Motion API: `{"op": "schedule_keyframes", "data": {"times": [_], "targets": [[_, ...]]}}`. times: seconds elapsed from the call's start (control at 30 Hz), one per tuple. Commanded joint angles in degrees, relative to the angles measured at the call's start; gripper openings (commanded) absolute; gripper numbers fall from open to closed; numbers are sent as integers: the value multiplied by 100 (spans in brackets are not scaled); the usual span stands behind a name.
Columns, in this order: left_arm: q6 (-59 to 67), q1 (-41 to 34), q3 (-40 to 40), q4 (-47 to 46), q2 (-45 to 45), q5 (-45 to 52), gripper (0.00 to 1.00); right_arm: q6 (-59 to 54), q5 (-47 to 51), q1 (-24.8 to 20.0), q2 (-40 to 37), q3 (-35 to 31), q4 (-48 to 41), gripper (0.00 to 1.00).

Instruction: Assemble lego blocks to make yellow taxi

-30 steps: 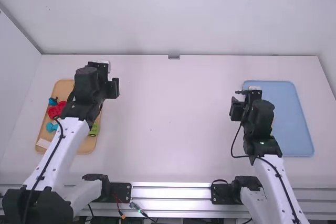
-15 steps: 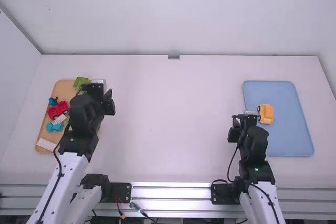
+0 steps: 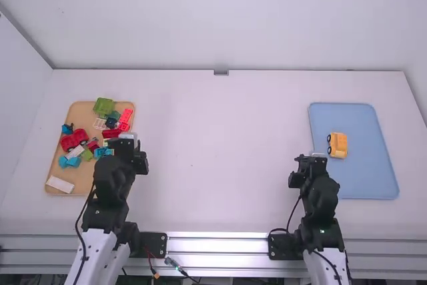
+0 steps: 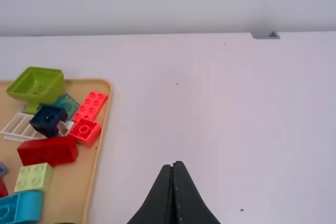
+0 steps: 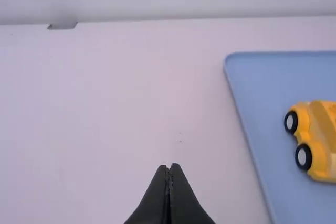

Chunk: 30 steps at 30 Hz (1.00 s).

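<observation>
High view: on the right of the white table (image 3: 213, 158), the yellow-orange plastic toy car with black wheels (image 3: 338, 145) rests on the blue rectangular tray (image 3: 367, 175), its wheels towards the left. The right gripper (image 3: 310, 162) is left of it and nearer. At the left, a tan tray (image 3: 80, 181) holds mixed bricks, with a green open box-shaped block (image 3: 103, 106) at its far end and a white flat plate (image 3: 60, 184) at its near left. The left gripper (image 3: 125, 143) is over that tray's right side.

Left wrist view: the fingers meet, with nothing between them. In the tan tray, a dark blue block (image 4: 48, 119) lies beyond a long dark red brick (image 4: 48, 150); a pale green studded brick (image 4: 32, 177) is nearer.

Right wrist view: these fingertips also touch, empty, left of the blue tray.
</observation>
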Motion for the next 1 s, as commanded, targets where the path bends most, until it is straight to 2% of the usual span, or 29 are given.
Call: {"op": "schedule_keyframes", "data": {"times": [0.0, 0.37, 0.6, 0.97], "targets": [[5, -16, -274, 14, -300, -14, 0, 32, -1, -14, -236, -62, -30, 0], [5, -16, -1267, 14, -1307, -14, 0, 32, -1, -14, -1030, -62, -30, 0], [5, -16, -1267, 14, -1857, -14, 0, 32, -1, -14, -1406, -62, -30, 0], [5, -16, -1267, 14, -2539, -14, 0, 32, -1, -14, -1406, -62, -30, 0]]}}
